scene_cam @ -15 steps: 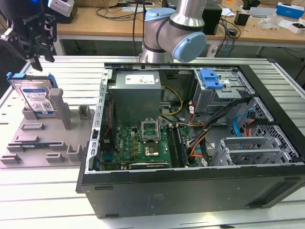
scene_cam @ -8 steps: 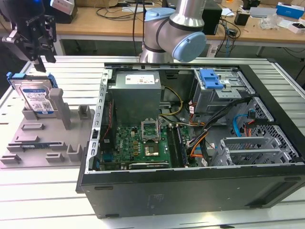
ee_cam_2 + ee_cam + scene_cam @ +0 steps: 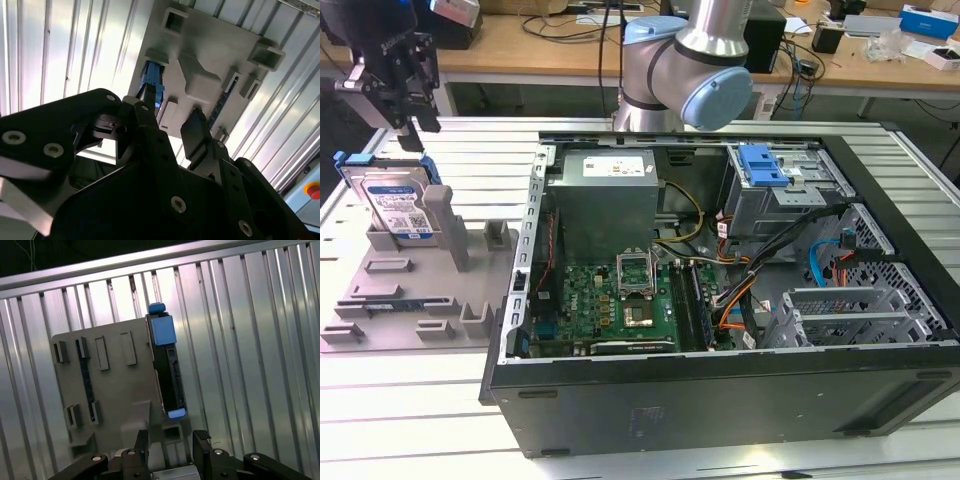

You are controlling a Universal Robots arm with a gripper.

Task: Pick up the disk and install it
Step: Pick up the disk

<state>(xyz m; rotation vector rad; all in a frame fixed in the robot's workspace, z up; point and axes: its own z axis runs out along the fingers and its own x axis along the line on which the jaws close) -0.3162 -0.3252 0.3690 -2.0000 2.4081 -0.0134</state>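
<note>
Tool [image 3: 412,118]: black two-finger unit on the robot arm [image 3: 690,60], at the exterior view's upper left. Fingers [image 3: 141,440] stand moderately apart with nothing between them. It hangs above the disk [image 3: 395,200], clear of it.

Disk: silver drive with a blue-and-white label and a blue carrier frame. Stands on edge in a slot of the grey holder plate [image 3: 410,300], label towards the exterior camera. In the first wrist view the disk [image 3: 167,370] appears edge-on with a blue tab at one end.

Holder plate: lies flat on the ribbed metal table [image 3: 420,400], just beside the computer case [image 3: 720,400], on the exterior view's left.

Computer case: lies open on the table. Inside are a grey power supply box [image 3: 605,200], a green motherboard [image 3: 610,300] and a perforated drive cage [image 3: 790,205] with a blue latch
</note>
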